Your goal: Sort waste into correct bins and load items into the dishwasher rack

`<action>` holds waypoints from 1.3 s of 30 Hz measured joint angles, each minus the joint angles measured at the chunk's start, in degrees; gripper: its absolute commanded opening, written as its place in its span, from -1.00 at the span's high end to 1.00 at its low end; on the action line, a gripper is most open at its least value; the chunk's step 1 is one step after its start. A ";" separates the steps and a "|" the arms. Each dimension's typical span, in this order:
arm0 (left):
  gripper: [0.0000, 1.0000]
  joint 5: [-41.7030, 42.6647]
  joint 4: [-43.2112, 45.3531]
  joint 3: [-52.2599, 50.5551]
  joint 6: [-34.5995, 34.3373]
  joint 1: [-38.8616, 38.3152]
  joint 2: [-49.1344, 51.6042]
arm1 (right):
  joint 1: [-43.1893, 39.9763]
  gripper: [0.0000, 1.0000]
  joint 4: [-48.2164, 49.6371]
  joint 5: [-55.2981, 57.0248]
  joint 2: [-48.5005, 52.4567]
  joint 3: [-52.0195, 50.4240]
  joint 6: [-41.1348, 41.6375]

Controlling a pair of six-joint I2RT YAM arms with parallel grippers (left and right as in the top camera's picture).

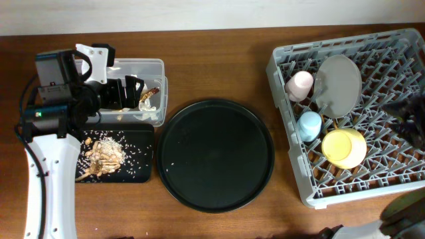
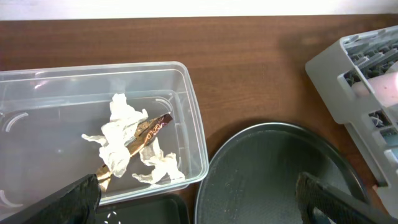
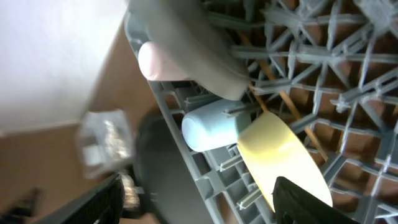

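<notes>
The grey dishwasher rack (image 1: 287, 143) holds a pink cup (image 1: 299, 85), a grey-white plate (image 1: 339, 83), a light blue cup (image 1: 309, 125) and a yellow bowl (image 1: 344, 147). My right gripper (image 3: 199, 202) is open over the rack's right side, one finger (image 3: 305, 202) just in front of the yellow bowl (image 3: 280, 155), gripping nothing. My left gripper (image 2: 199, 208) hangs wide open and empty over the clear bin (image 2: 193, 124), which contains a crumpled white napkin (image 2: 121, 140) and a brown wrapper (image 2: 154, 128). The shallow black tray (image 1: 143, 133) carries beige food scraps (image 1: 106, 154) and thin chopsticks (image 1: 85, 175).
A large round black tray (image 1: 216, 154) lies bare between the bins and the rack. The left arm's white body (image 1: 46, 179) runs along the table's left side. Brown tabletop shows behind the bins and in front of the round tray.
</notes>
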 measured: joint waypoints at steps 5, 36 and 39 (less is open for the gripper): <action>-0.98 0.02 -0.02 0.00 0.00 0.00 0.00 | 20.94 0.14 -1.53 15.06 -5.77 2.47 0.81; -0.98 0.00 0.00 0.00 0.00 0.00 0.00 | 54.03 0.49 31.52 45.97 -5.35 -24.59 8.72; -0.98 0.00 0.00 0.00 0.00 0.00 0.00 | 54.03 0.62 32.39 45.92 -4.79 -26.01 8.87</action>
